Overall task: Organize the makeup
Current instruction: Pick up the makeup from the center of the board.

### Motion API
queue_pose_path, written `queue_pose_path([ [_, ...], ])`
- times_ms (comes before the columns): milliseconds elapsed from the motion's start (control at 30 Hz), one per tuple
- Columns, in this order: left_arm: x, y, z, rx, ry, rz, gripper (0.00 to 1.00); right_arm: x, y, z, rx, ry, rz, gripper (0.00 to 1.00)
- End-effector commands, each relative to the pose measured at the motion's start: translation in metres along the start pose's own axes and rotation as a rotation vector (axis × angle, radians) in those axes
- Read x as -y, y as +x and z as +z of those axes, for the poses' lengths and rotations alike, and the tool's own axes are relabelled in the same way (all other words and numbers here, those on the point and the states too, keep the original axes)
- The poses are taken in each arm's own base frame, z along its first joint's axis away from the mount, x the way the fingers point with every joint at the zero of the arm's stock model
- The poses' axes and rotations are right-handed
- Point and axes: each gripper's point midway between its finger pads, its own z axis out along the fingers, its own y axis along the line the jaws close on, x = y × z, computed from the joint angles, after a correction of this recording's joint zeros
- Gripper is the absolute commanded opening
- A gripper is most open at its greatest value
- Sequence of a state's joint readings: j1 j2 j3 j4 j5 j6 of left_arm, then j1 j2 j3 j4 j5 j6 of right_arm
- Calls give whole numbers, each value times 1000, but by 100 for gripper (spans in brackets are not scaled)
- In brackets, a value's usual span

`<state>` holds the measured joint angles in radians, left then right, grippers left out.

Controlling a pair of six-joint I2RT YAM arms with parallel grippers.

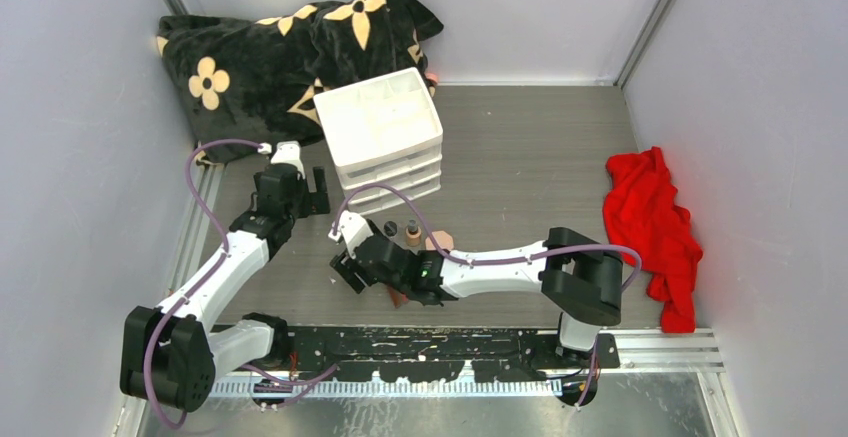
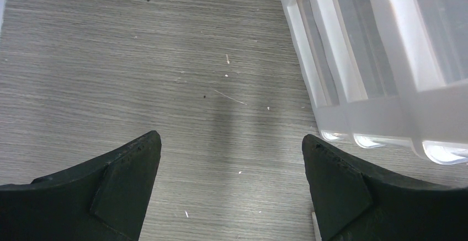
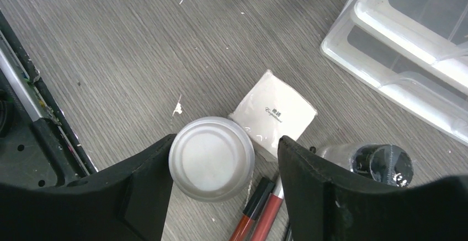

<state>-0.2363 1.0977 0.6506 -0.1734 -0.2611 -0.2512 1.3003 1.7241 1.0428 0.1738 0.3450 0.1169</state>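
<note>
Drawer unit (image 1: 385, 132) cropped in both wrist views. Left gripper (image 2: 232, 158) spread wide, empty, over table (image 2: 138, 59). Right gripper (image 3: 225, 144) straddles white bottle (image 3: 211, 158), unclamped, gap one side. White square box (image 3: 273, 111) just beside. Dark-capped bottle (image 3: 383, 164) half hidden by finger; red tubes (image 3: 259, 213) cut off.

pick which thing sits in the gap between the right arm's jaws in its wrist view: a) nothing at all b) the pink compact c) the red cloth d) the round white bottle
d: the white bottle, seen from above as a round top, stands in the gap between the right arm's jaws, which are open around it and not yet shut on it.
</note>
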Motion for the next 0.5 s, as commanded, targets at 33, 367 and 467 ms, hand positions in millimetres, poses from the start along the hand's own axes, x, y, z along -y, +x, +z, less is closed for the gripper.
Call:
queue_pose_path([
  [33, 6, -20, -1, 64, 17, -11, 98, -6, -20, 5, 69, -22, 27, 62],
  [367, 4, -18, 1, 58, 8, -8, 98, -4, -19, -1, 25, -19, 9, 1],
  [467, 4, -18, 2, 57, 4, -7, 98, -9, -38, -14, 18, -56, -2, 1],
])
